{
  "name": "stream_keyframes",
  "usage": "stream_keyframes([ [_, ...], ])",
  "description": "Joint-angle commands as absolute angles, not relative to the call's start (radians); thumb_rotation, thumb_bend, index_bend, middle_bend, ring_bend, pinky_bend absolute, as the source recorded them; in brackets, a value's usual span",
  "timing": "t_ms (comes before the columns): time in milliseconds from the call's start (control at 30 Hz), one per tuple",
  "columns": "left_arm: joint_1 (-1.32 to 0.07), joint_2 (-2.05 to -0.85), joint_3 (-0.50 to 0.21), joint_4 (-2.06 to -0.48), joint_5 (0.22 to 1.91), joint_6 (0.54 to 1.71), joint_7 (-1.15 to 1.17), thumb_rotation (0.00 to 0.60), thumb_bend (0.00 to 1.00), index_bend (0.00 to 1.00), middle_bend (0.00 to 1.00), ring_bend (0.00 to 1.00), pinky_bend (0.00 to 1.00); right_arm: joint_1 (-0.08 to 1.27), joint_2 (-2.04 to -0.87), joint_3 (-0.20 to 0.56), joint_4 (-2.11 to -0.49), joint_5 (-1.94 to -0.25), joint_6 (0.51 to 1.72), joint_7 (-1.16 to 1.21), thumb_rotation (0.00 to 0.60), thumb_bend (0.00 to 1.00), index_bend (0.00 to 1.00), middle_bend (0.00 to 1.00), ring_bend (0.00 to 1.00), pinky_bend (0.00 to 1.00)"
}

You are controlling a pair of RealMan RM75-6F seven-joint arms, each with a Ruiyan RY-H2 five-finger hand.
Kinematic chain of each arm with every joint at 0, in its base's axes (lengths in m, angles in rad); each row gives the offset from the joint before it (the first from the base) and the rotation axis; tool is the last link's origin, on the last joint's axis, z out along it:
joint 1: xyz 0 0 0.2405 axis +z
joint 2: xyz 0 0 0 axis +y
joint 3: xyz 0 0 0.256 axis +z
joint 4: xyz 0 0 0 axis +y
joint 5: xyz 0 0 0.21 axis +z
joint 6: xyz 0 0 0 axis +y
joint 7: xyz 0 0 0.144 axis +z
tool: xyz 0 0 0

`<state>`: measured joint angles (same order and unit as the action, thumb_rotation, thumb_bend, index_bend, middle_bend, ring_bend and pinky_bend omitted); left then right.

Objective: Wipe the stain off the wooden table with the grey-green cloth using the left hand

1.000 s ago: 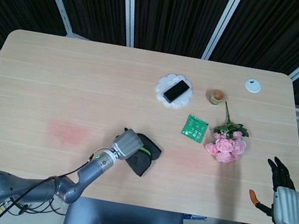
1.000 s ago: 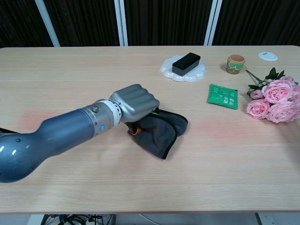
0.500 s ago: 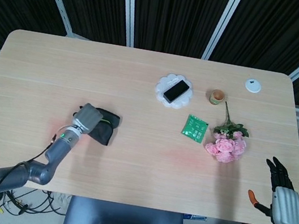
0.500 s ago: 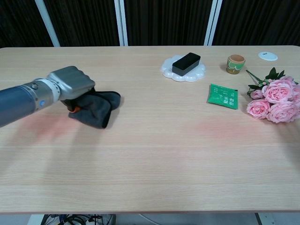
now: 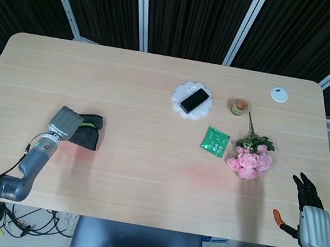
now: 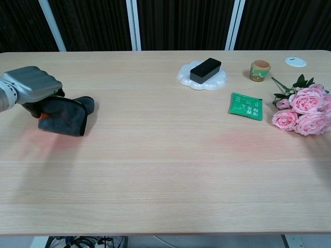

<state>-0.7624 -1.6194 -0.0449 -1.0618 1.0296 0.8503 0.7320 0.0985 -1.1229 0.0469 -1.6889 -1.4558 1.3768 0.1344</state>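
Observation:
My left hand [image 5: 64, 122] [image 6: 32, 88] grips the dark grey-green cloth [image 5: 86, 138] [image 6: 67, 115] and presses it on the wooden table [image 5: 157, 97] at the left. A faint reddish stain [image 6: 39, 142] shows on the wood just in front of the cloth; the head view shows it as a pale pink patch [image 5: 84, 151] below the cloth. A second faint pink stain [image 5: 207, 176] [image 6: 232, 139] lies near the middle right. My right hand [image 5: 310, 208] hangs off the table's right front corner, fingers apart, holding nothing.
A white dish with a black block [image 5: 193, 100] [image 6: 205, 70] stands at the back centre. A small cup [image 5: 239, 107], a green packet [image 5: 215, 140] [image 6: 245, 106], pink flowers [image 5: 249, 157] [image 6: 302, 111] and a white disc [image 5: 279, 94] lie at the right.
My left hand has dragged the cloth leftward across the table, from near the front middle to the left side by the reddish stain. The right hand has barely moved.

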Motion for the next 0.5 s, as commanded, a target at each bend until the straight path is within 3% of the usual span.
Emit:
stream_keyframes([
  [33,-0.751,-1.617,-0.016,-1.111,1.08,0.862,0.709,0.6,0.61,0.72,0.73,0.63,0.7,0.098,-1.123,0.048,-1.688,-1.455,1.378,0.134,0.6,0.21,0.0,0.0,0.0,0.19],
  [500,-0.766,-1.677,0.03,-1.308,1.218,0.887,0.725,0.6,0.61,0.72,0.73,0.63,0.7,0.099,-1.124,0.046,-1.688,-1.459,1.379,0.125,0.6,0.22,0.0,0.0,0.0,0.19],
])
